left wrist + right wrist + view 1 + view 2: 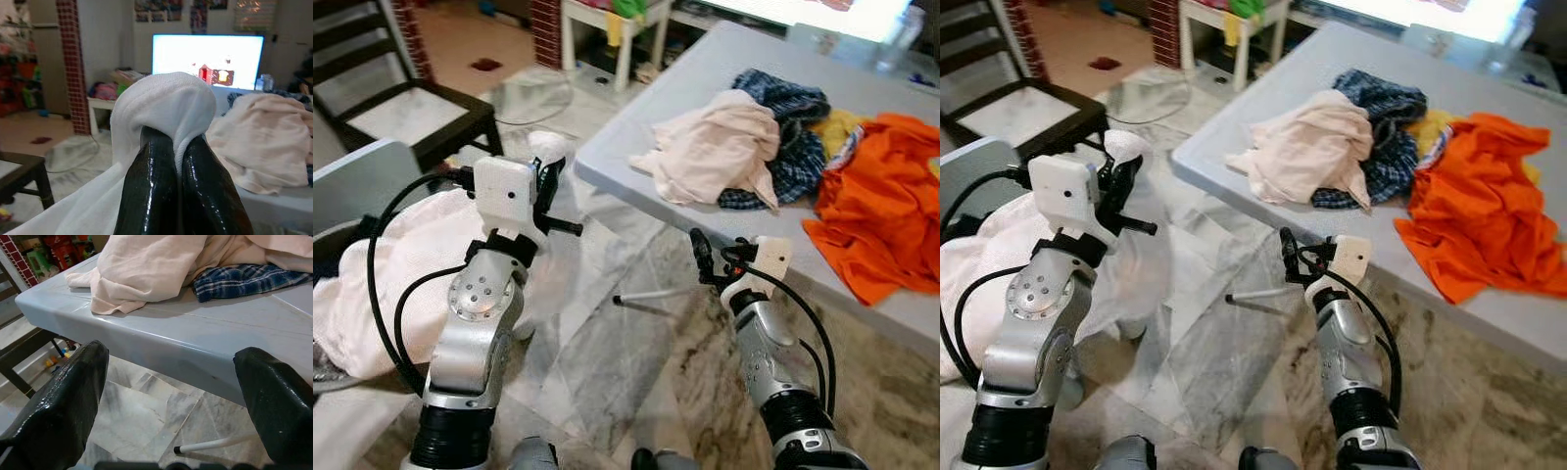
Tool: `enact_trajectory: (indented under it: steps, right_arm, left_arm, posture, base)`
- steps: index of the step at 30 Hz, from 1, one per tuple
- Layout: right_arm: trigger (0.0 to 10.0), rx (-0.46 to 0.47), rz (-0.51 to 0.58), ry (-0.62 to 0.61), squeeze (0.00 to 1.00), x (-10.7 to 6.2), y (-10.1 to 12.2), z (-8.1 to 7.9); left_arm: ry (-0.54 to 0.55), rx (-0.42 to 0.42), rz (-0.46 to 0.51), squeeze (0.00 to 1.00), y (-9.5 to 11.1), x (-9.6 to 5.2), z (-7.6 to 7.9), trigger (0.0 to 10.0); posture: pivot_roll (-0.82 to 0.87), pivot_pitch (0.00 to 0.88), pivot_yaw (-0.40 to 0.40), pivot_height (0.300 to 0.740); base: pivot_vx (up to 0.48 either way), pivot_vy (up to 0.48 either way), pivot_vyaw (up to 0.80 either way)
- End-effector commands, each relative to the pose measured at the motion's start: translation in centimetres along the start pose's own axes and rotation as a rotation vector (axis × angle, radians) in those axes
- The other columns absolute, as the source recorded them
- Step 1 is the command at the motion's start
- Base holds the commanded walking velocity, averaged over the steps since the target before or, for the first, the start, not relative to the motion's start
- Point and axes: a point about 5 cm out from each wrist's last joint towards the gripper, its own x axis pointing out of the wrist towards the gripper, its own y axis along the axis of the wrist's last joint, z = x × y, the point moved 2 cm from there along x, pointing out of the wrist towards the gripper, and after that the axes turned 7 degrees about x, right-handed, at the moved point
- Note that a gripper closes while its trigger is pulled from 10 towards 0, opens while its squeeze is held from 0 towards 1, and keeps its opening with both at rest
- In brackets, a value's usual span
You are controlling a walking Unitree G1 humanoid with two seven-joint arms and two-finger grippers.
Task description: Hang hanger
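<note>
White cloth (161,105), a folded edge of a garment, sits clamped between the fingers of the left pincer (178,147); in the left wrist view the two black fingers press together with the fabric bulging over their tips. In the head view this pincer is raised at centre left of the frame, and the rest of the white garment (401,264) trails down to a heap at lower left. No hanger can be made out anywhere; the thin white rod (656,294) on the marble floor (607,372), mid-frame, may be a leg or a rail, cannot tell.

Right pincer (705,257) hovers low at centre, just off the near edge of the grey worktop (724,78), fingers wide apart and holding nothing. On the worktop: pale pink cloth (715,147), blue plaid shirt (793,137), orange garment (876,201), all heaped at upper right. Dark chair (401,98) at upper left.

Risks, as judged:
- The left grip takes only a fold, so the garment's hanging weight could drag it out of the pinch on any lift.
- Trailing cloth may snag on the left arm's black cable (386,245).
- Right arm is close to the worktop edge and could knock it if swung upward.
- With no hanger located, the task could stall.
</note>
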Motion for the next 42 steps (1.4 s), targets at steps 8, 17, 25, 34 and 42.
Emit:
enact_trajectory:
  steps: [8, 17, 25, 34, 42]
  right_arm:
    - [10.0, -0.004, -0.003, -0.009, 0.0, 0.0, 0.0, 0.2]
    - [10.0, -0.002, 0.001, -0.025, 0.0, 0.0, 0.1, 0.4]
    - [10.0, -0.006, 0.001, -0.026, 0.0, 0.0, 0.1, 0.5]
    - [10.0, -0.004, 0.005, -0.038, 0.0, -0.2, 0.1, 0.6]
    - [10.0, -0.004, 0.003, -0.054, 0.0, -0.6, -0.2, 1.0]
  left_arm:
    - [-0.019, 0.001, -0.002, 0.0, 0.4, 0.5, 0.2, 10.0]
    - [-0.024, -0.005, -0.007, 0.0, 0.5, 0.7, 0.4, 10.0]
    - [-0.028, -0.01, -0.018, 0.0, 0.2, 0.6, 0.5, 10.0]
    - [-0.042, -0.041, -0.031, 0.0, -0.4, 0.5, 0.6, 10.0]
    - [-0.059, -0.048, -0.026, 0.0, -0.4, 0.9, 1.1, 10.0]
  posture:
    - [0.24, 0.153, -0.098, 0.74]
    - [0.22, 0.151, -0.088, 0.74]
    - [0.22, 0.154, -0.09, 0.74]
    - [0.21, 0.154, -0.081, 0.74]
    - [0.2, 0.156, -0.072, 0.74]
  base:
    - [-0.136, 0.0, 0.0]
    - [-0.316, 0.0, 0.0]
    - [-0.339, 0.0, 0.0]
    - [-0.065, 0.0, 0.0]
    - [0.0, 0.0, 0.0]
